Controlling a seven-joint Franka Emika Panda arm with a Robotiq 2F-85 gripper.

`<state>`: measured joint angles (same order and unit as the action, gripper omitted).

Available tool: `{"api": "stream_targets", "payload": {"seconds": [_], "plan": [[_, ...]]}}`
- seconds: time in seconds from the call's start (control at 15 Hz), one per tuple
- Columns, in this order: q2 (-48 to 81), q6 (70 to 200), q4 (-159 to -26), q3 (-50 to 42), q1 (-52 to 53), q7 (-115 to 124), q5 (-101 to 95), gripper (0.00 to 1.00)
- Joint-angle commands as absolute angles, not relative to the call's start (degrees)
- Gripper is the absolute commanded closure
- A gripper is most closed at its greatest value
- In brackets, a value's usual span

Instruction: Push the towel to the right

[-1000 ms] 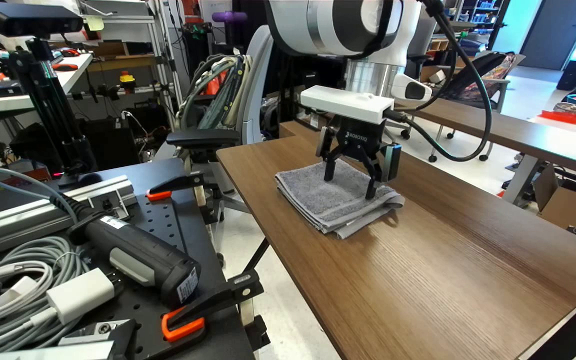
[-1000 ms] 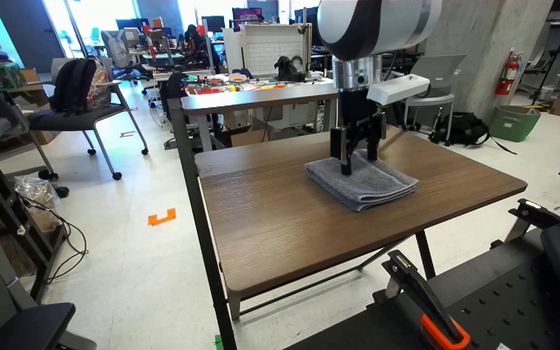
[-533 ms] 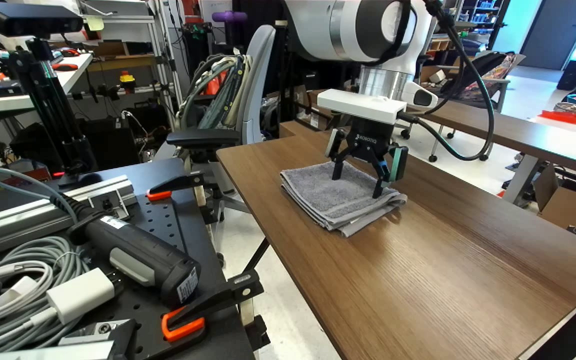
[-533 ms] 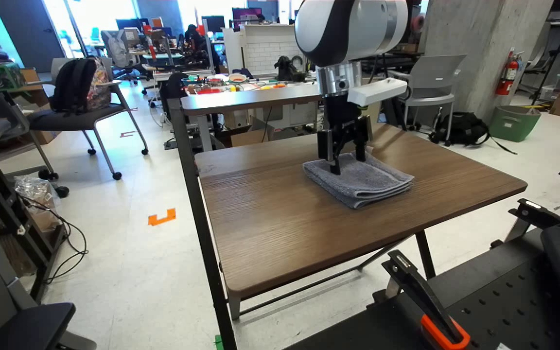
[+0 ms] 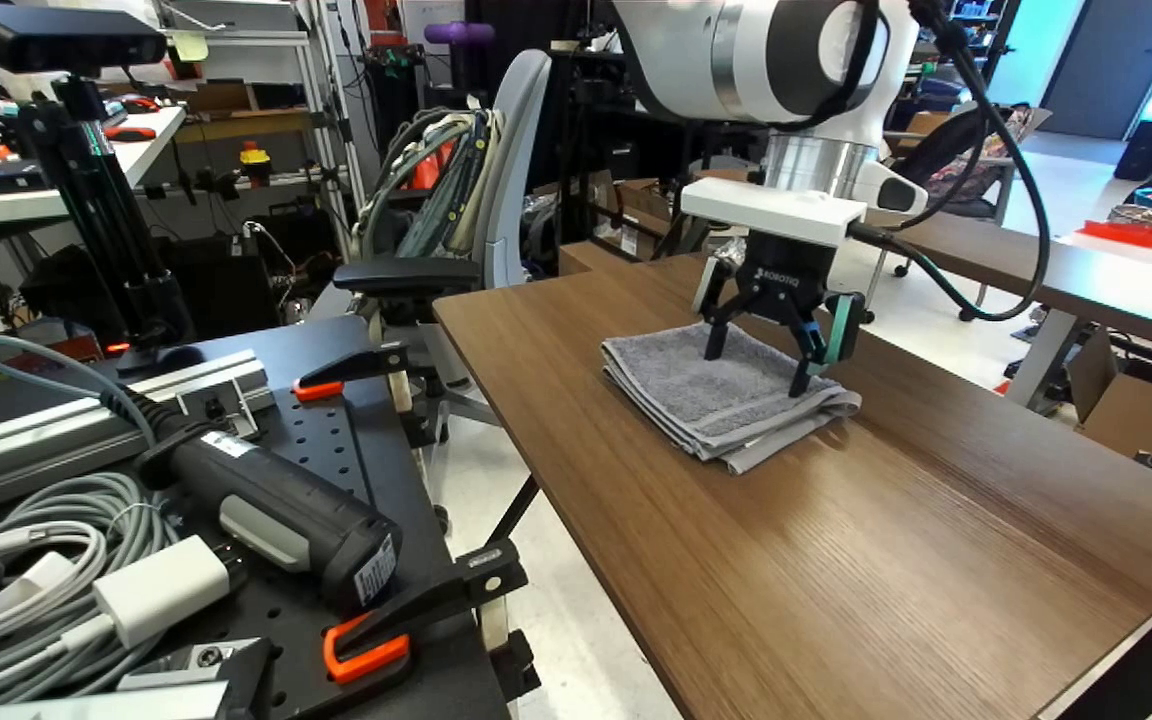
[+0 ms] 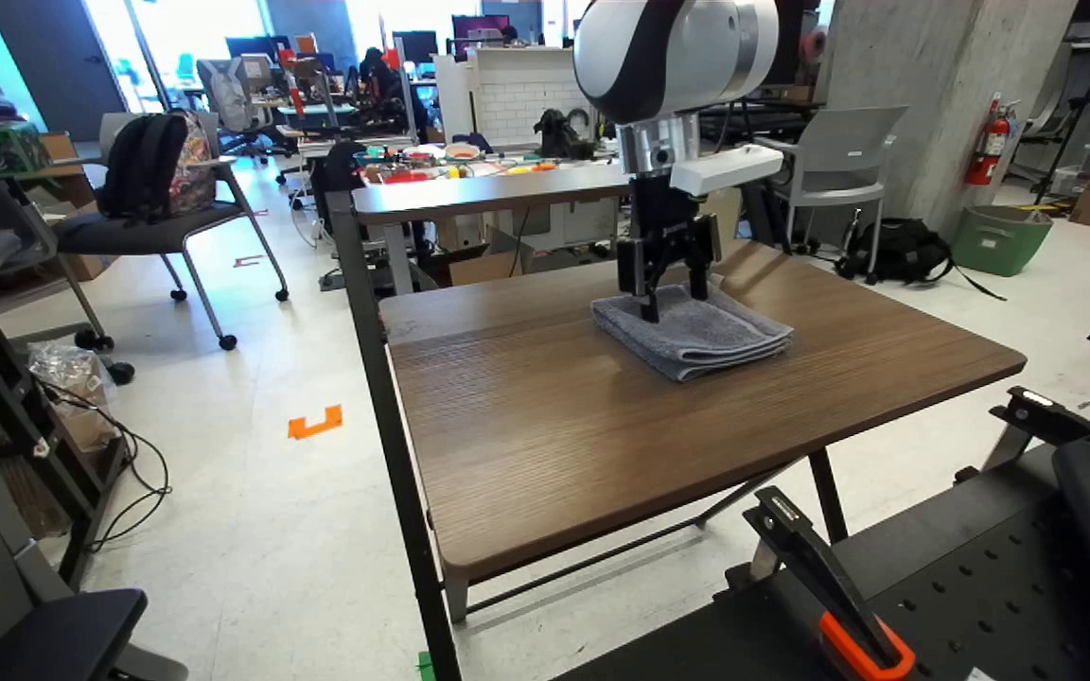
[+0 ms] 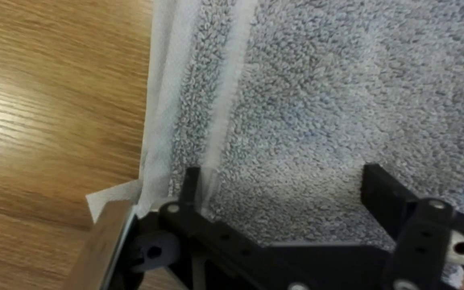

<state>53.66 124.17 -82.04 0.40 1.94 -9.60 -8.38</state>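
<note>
Pointing down in both exterior views: a black gripper (image 5: 756,372) with jaws spread wide apart. Right under the jaws, a gray towel (image 5: 696,392), folded into a flat, soft stack. Flat on a brown table (image 5: 866,560) too, with some of the towel between the jaws and some poking out past both sides. At the top of the towel, two black fingertips (image 7: 379,183), both down low. Too hard to tell if pushing hard or just touching.

In the wrist view, a pale, smooth stripe (image 7: 228,88) on the towel, reaching down to one side of the jaws. Just past that same side, a small loose corner (image 7: 113,194) of the towel, out over the table.

Above the jaws, a white bar (image 5: 774,210) and then a big white and black arm (image 5: 754,65). In both exterior views, well apart from the jaws and past the edge of the table, a black board (image 5: 404,480). On that board, far from the jaws, a chunky black tool (image 5: 301,500), a bunch of gray cords (image 5: 111,490), a white plug block (image 5: 164,590) and a clamp (image 5: 451,592) with an orange end. Also well away from the jaws, a gray chair (image 5: 514,180). Farther off from the jaws, a green bin (image 6: 1004,241) on the floor (image 6: 261,511), near a gray post (image 6: 952,85).
</note>
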Motion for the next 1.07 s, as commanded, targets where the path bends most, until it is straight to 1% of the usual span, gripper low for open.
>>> {"api": "stream_targets", "payload": {"seconds": [0.0, 1.0], "plan": [[57.1, 121.0, -76.4, 0.4, -0.2, -9.7, -6.8, 0.00], [59.1, 121.2, -72.8, -1.7, -10.4, -7.3, 0.5, 0.00]]}}
